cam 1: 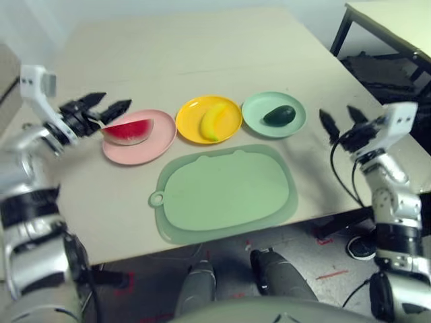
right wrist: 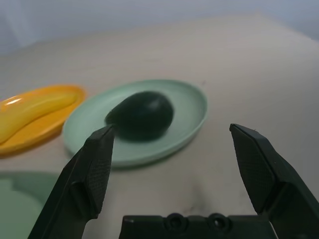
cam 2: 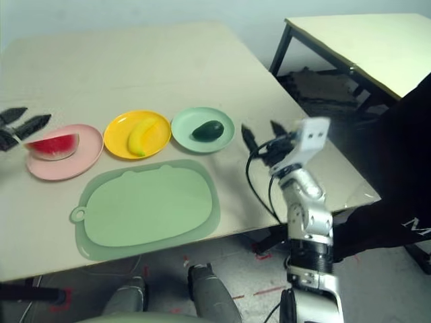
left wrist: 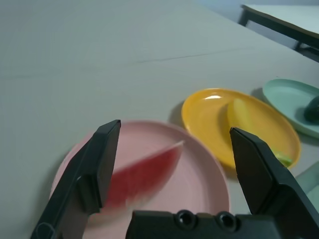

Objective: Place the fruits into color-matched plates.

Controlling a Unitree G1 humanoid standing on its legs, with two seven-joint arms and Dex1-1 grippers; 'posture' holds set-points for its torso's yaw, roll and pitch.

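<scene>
Fruits all plated: watermelon (cam 1: 128, 130) just ahead of left gripper (cam 1: 101, 108), avocado (cam 1: 279, 115) beyond right gripper (cam 1: 342, 119). Both released, empty. Looks finished.

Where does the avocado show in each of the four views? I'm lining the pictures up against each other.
Left eye view: avocado on the mint green plate, right end of the plate row.
Right eye view: same plate, right of the banana's plate.
Left wrist view: only a dark sliver at the frame's edge.
Right wrist view: large, centred between the right gripper's open fingers.
Shared landmark: the orange-yellow plate next to it.
</scene>
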